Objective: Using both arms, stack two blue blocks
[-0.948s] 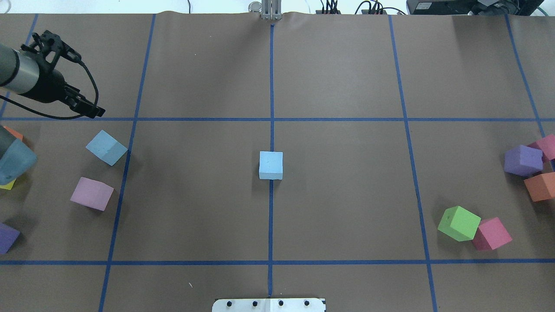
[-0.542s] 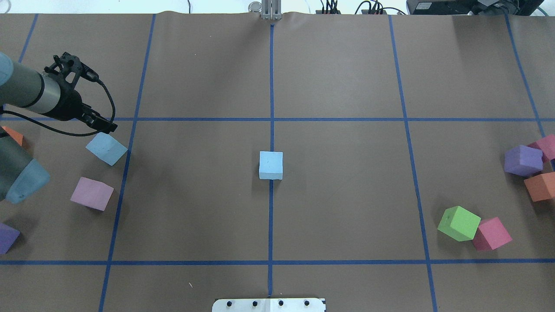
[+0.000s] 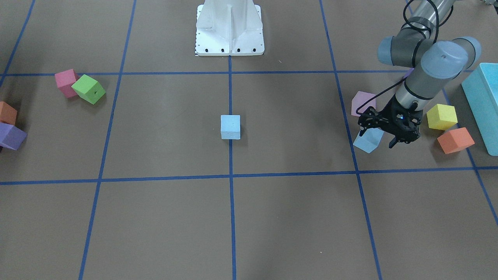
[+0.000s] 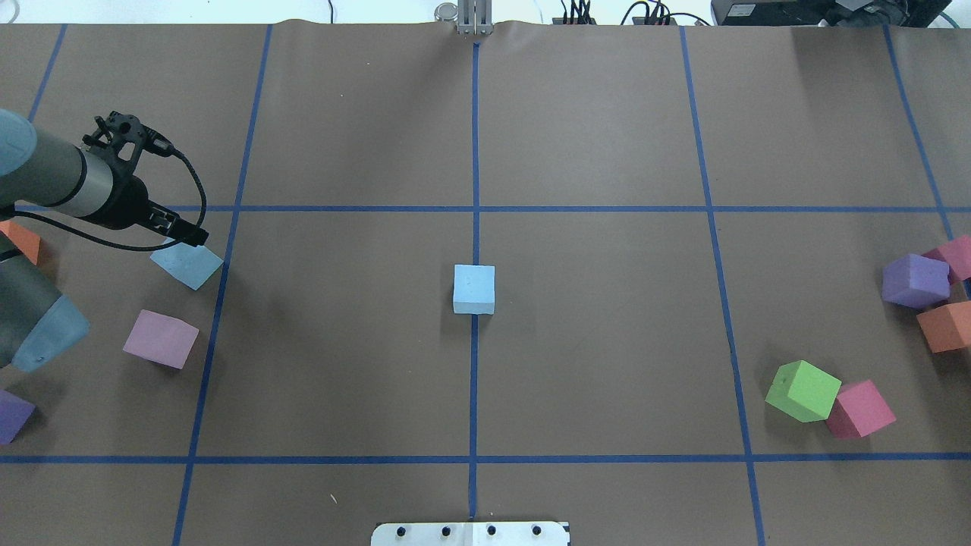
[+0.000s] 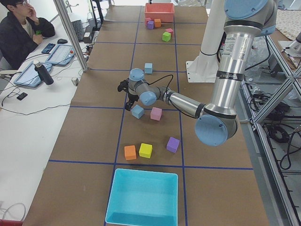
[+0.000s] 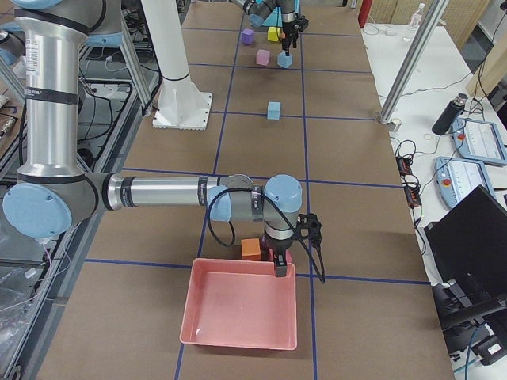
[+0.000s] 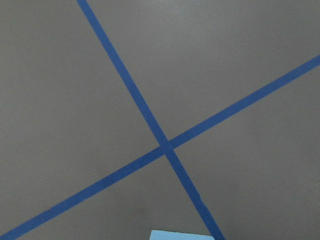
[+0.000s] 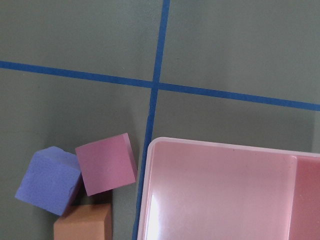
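Observation:
One sky-blue block point(image 4: 474, 289) sits on the centre tape line, also in the front view point(image 3: 230, 126). The other blue block point(image 4: 190, 265) lies turned at an angle at the left; it also shows in the front view point(image 3: 367, 142) and at the bottom edge of the left wrist view point(image 7: 180, 235). My left gripper point(image 3: 377, 137) hangs just above this block, open, with its fingers still clear of the block's top; it also shows in the overhead view point(image 4: 182, 231). My right gripper point(image 6: 281, 263) shows only in the right side view, over a pink tray's edge; I cannot tell its state.
A lilac cube point(image 4: 160, 339) lies close to the left blue block. Yellow point(image 3: 441, 116) and orange point(image 3: 455, 140) cubes and a turquoise box point(image 3: 482, 105) lie beyond the left arm. Green point(image 4: 802, 390), pink point(image 4: 859, 409), purple point(image 4: 916, 280) and orange point(image 4: 944, 326) cubes lie right. A pink tray point(image 6: 242, 313) stands at the right end.
My left arm has swung in from the far left and come down towards the left blue block. Both blue blocks have stayed where they were.

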`<state>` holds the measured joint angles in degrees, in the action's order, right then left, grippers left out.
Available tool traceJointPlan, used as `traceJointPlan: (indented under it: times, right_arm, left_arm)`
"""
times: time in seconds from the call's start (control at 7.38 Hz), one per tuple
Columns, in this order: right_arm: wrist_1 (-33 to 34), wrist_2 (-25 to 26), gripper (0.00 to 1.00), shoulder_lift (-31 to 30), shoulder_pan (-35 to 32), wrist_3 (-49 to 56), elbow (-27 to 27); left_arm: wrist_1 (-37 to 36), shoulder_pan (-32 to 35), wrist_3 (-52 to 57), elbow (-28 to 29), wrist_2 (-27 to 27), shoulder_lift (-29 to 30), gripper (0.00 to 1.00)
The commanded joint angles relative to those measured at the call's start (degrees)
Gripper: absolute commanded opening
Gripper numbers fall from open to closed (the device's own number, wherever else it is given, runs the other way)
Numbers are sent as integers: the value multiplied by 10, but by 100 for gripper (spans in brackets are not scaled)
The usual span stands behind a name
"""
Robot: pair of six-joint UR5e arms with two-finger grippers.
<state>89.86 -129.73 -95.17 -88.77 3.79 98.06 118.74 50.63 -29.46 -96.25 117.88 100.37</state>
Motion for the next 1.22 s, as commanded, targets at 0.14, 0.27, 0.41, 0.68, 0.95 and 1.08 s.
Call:
traceJointPlan:
  times: [0.14, 0.27, 0.41, 0.68, 0.95, 1.08]
  right_arm:
    - [0, 0, 100, 1, 0, 0, -2]
    - [0, 0, 100, 2, 0, 0, -2]
    - [0, 0, 100, 2, 0, -1, -2]
    - [0, 0, 100, 2, 1, -1, -2]
    - [0, 0, 100, 2, 1, -1, -4]
    - [0, 0, 100, 2, 1, -1, -5]
  left_arm:
    - [0, -24, -13, 7, -2, -3, 99]
    - [1, -25, -10, 12, -2, -3, 99]
    - [1, -26, -4, 14, -2, -3, 99]
    - [1, -29, -4, 23, -2, -3, 99]
    - [29, -47, -7, 42, -3, -3, 98]
    - [53, -47, -6, 55, -3, -3, 90]
